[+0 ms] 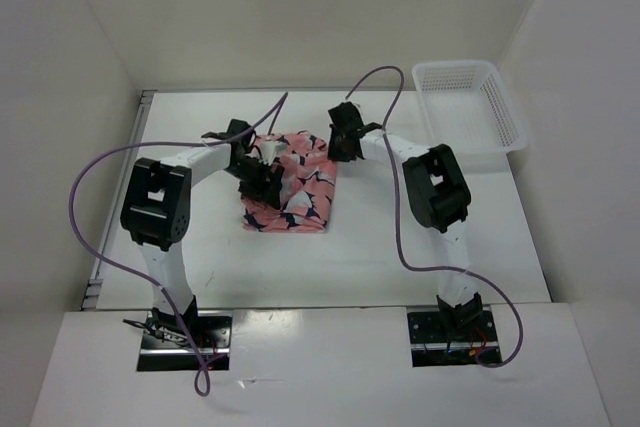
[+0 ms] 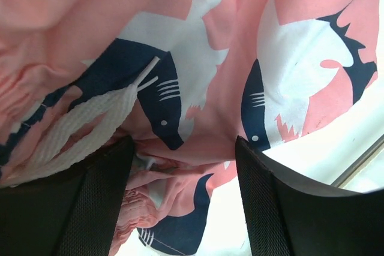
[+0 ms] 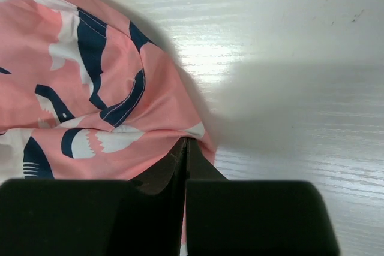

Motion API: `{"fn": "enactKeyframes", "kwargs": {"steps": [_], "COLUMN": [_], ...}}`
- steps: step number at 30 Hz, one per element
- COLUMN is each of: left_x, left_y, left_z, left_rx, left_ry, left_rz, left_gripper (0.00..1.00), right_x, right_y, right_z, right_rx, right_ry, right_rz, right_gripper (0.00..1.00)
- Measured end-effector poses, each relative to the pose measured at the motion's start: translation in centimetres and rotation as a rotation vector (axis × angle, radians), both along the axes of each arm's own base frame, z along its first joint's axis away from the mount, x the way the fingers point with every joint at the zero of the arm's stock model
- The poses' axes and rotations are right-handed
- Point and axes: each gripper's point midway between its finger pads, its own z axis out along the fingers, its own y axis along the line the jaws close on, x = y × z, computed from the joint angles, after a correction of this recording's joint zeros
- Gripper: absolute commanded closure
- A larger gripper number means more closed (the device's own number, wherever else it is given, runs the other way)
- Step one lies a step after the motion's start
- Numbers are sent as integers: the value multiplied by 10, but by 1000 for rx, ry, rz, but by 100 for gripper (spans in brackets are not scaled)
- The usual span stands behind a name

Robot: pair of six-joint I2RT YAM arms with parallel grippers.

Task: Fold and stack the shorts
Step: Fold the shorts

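Shorts (image 1: 300, 187) lie bunched on the surface (image 1: 350, 257), white basket (image 1: 470, 107) well to their right; left gripper (image 2: 183, 145) over them, jaws wide; right gripper (image 3: 186, 143), jaws pinching their edge.

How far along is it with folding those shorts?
Done: the shorts lie doubled into a rough rectangle mid-table. In hand: the left gripper stands open over the drawstring side; the right gripper is shut at a far corner, apparently pinching fabric. Left: neatening the fold and stacking; no stack shows yet.

White-tubed arms (image 1: 170, 267), blocky black joints (image 1: 157, 203) (looping purple cables (image 1: 400, 217)), matte black end effectors (image 1: 262, 182)
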Motion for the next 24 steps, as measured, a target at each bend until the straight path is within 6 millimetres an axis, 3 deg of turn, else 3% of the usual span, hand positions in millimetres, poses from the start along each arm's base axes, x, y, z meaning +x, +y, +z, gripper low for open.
{"fn": "enactKeyframes", "kwargs": {"steps": [6, 7, 11, 13, 16, 20, 24], "left_x": [6, 7, 11, 12, 24, 42, 51], "left_y": [8, 9, 13, 9, 0, -6, 17], "left_z": [-1, -1, 7, 18, 51, 115, 188], "left_rx": [57, 66, 58, 26, -32, -85, -15], "left_ry": [-20, -26, -28, -20, -66, -214, -469], "left_rz": [-1, -1, -4, -3, 5, 33, 128], "left_gripper": [21, 21, 0, 0, 0, 0, 0], "right_x": [2, 1, -2, -6, -11, -23, -49], "right_y": [-5, -7, -14, -18, -23, -33, -57], "right_z": [18, 26, 66, 89, 123, 156, 177], "right_rx": [-28, -30, -30, -24, -3, 3, -39], "right_ry": [-40, -53, -122, -160, -220, -279, -309], "right_rz": [16, 18, 18, 15, 9, 2, -13], "right_gripper": [100, 99, 94, 94, 92, 88, 80]}}
